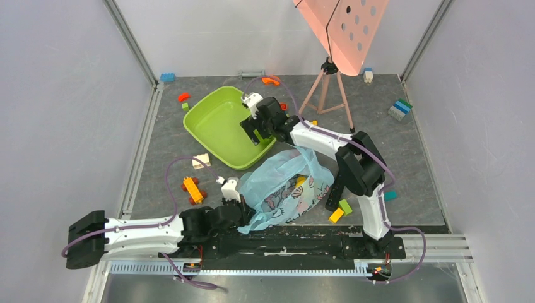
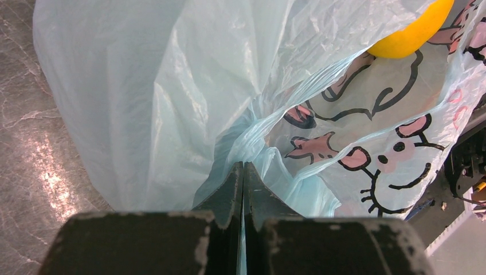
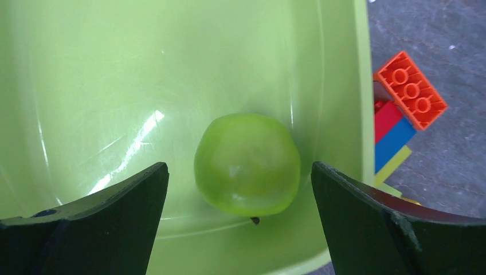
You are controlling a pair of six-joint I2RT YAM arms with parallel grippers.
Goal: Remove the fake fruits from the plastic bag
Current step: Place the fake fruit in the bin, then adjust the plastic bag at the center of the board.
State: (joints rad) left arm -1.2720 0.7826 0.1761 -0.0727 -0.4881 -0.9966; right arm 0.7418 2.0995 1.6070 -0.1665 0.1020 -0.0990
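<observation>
Bag (image 2: 143,86) clamped in low left pincer (image 2: 243,172), right pincer (image 3: 239,166) wide above green apple (image 3: 246,154)

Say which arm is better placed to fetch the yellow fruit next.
Right: right gripper stands open, the green apple lying free in the tub; left gripper is shut on the plastic bag.

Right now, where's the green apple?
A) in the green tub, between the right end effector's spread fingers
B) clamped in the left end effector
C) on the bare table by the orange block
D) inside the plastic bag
A: the right wrist view shows the green apple lying on the floor of the green tub, with the right end effector open and its fingers clear of the apple on either side.
</observation>
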